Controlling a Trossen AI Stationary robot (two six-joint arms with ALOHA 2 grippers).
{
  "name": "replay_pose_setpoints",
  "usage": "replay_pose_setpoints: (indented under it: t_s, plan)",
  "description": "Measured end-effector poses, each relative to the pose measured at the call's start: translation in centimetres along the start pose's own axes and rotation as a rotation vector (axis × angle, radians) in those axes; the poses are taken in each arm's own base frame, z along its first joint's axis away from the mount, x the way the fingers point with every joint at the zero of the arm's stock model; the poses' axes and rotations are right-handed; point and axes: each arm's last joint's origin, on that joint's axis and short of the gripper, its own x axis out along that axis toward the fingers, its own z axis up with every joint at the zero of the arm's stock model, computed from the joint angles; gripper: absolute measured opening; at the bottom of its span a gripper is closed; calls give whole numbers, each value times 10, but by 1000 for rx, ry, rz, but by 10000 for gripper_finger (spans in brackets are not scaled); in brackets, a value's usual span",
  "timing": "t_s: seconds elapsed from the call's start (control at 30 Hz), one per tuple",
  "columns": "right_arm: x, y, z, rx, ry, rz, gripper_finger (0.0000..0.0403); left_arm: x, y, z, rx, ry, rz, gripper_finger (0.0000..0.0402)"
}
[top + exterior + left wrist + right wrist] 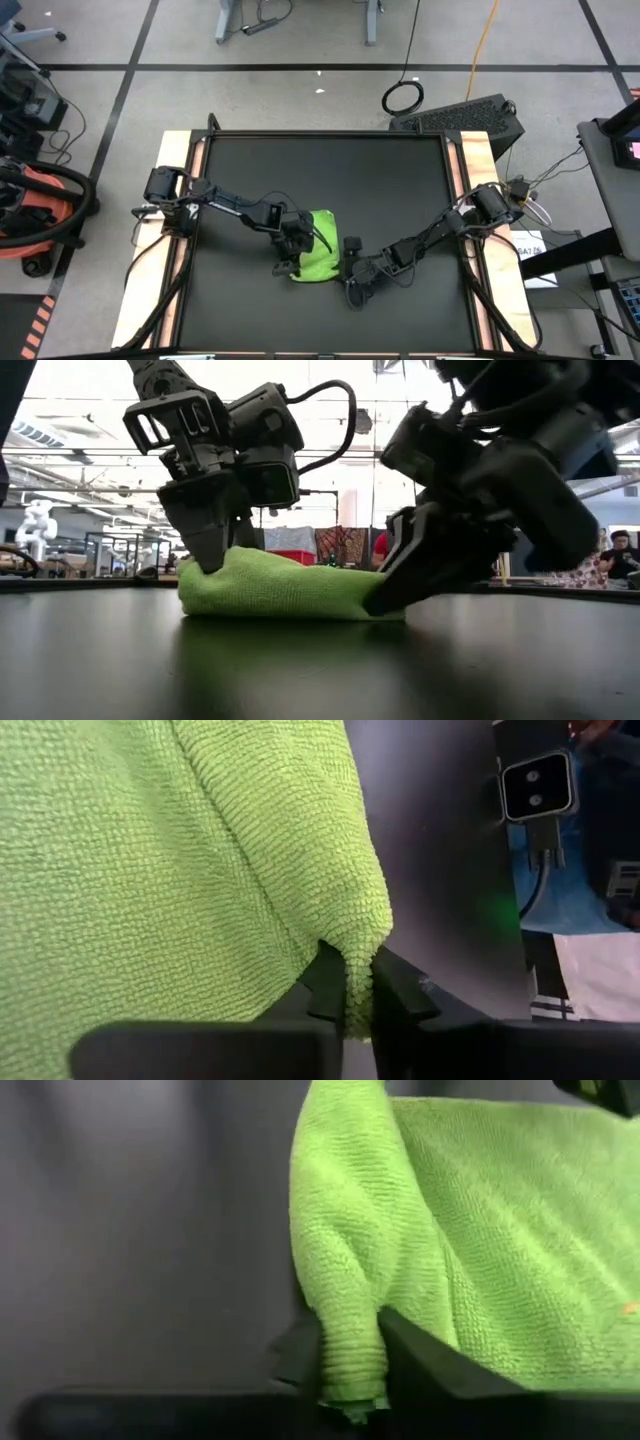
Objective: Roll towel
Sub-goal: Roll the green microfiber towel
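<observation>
the towel lies bunched in a low mound on the black mat, near the mat's middle and toward its front edge, and everything here is placed from it. nearest the low camera, the right gripper is down at the towel's right end, its fingers pressed in on a rolled fold of the cloth, pinching it just above the mat. at the towel's left end the left gripper comes down from above and nips a thin edge of the fabric between its nearly closed fingertips. the cloth between the two grips sags in a soft hump, resting on the mat. behind the towel the mat runs back to the table's black rim. beyond that, a coiled cable lies on the floor.
</observation>
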Motion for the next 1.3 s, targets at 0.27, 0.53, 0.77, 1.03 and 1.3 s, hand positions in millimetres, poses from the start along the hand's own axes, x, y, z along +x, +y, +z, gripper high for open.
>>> replay_pose_setpoints:
  t_s: [0.27, 0.53, 0.77, 1.03, 1.3]
  plan:
    - [4, -16, 7, 231, 40, 216, 20, -5, -9, 3, 33, -36, 53, 184]
    - [6, -34, 9, 422, 120, 373, 5, -19, -31, -1, 98, -45, 250, 283]
    - [8, -48, 11, 548, 151, 401, 8, -5, -74, -14, 327, -47, 458, 267]
    - [10, -68, 14, 708, 170, 423, 8, 24, -110, -34, 559, -71, 703, 245]
    - [10, -83, 16, 812, 183, 462, 8, 48, -105, -51, 508, -46, 846, 233]
